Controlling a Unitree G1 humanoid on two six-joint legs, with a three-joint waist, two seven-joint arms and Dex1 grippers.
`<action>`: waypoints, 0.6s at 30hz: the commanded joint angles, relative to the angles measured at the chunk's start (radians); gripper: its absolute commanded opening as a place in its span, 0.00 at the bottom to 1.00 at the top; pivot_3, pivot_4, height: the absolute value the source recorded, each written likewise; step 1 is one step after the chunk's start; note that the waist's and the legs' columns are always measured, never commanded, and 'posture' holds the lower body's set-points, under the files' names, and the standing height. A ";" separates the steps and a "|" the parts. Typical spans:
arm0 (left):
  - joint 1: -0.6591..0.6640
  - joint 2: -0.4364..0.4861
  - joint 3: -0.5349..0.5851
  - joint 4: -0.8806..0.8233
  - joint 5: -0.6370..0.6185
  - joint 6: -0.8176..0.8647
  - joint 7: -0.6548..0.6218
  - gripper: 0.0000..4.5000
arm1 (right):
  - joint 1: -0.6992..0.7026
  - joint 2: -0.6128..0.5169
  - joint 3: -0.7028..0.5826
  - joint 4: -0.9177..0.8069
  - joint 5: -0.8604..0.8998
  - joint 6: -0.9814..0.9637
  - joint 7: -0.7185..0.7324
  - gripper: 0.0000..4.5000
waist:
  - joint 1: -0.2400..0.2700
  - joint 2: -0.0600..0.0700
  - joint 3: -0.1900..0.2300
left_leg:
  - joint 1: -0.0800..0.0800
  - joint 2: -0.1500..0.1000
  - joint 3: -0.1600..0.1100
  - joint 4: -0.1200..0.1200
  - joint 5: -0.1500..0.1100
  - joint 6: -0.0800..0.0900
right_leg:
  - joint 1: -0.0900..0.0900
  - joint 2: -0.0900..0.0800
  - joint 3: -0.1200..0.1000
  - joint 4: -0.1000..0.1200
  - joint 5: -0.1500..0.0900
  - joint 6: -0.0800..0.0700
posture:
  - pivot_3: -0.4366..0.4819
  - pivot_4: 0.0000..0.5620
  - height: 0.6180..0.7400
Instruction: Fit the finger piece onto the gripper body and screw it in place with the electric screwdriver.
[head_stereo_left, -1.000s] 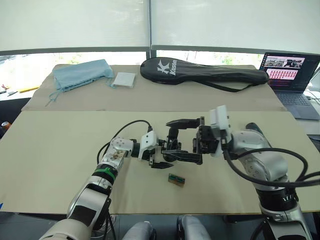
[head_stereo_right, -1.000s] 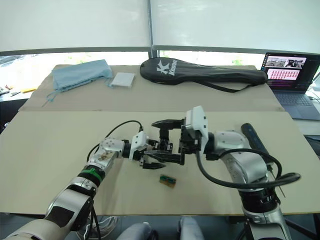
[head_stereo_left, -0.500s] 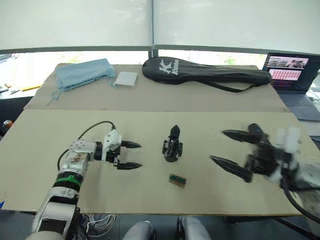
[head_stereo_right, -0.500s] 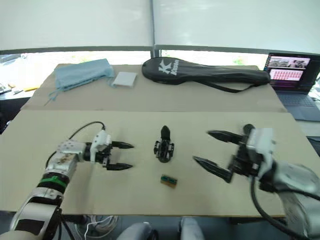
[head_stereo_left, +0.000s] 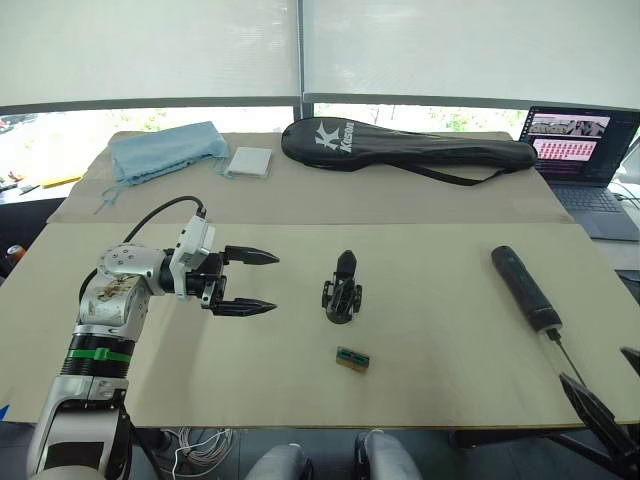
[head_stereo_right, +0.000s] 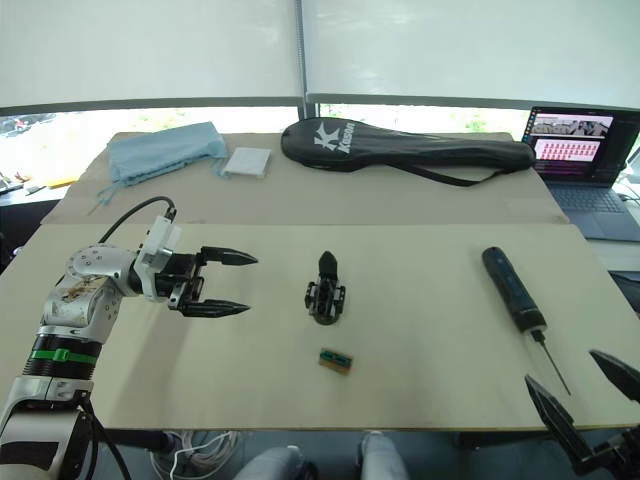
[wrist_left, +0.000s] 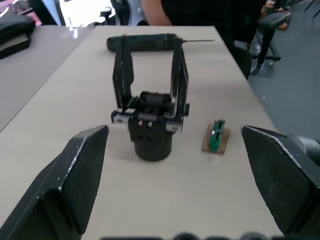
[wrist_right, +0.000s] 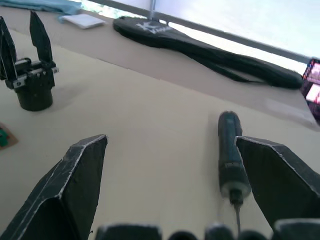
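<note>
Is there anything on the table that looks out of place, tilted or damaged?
Nothing stands out. The gripper body stands upright mid-table, the green block lies flat near it, and the electric screwdriver lies flat to the right. Both grippers, left and right, are open, holding nothing.

Long black racket bag with white lettering (head_stereo_left: 400, 148), folded light-blue cloth (head_stereo_left: 165, 147), white square pad (head_stereo_left: 249, 160), open laptop (head_stereo_left: 580, 150), small green-brown rectangular block (head_stereo_left: 352, 360) on tan table (head_stereo_left: 450, 330).

Gripper body (head_stereo_left: 341, 291) mid-table; small block (head_stereo_left: 351, 360) just before it; electric screwdriver (head_stereo_left: 527, 291) well right.
</note>
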 joint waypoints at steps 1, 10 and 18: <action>-0.013 -0.012 0.025 -0.086 -0.056 0.048 0.038 0.99 | 0.037 -0.015 -0.005 -0.025 0.075 0.033 -0.051 1.00 | -0.004 0.000 0.000 | 0.000 0.000 0.000 0.000 0.000 0.000 | 0.000 0.000 0.001 0.000 0.000 0.000 | 0.48 0.27 1.00; -0.055 -0.043 0.053 -0.250 -0.211 0.315 0.211 0.99 | -0.180 -0.570 0.037 0.197 0.125 0.459 -0.235 1.00 | -0.003 -0.002 0.002 | 0.000 0.000 0.004 0.000 0.000 0.000 | -0.001 0.000 0.004 0.000 0.001 0.001 | 0.48 0.27 1.00; -0.027 -0.048 0.065 -0.311 -0.215 0.333 0.285 0.99 | -0.604 -0.881 0.424 0.592 0.018 0.573 -0.106 1.00 | 0.015 -0.004 0.004 | -0.002 0.003 0.004 -0.001 0.001 0.000 | -0.002 0.000 0.002 0.000 0.000 -0.001 | 0.48 0.27 1.00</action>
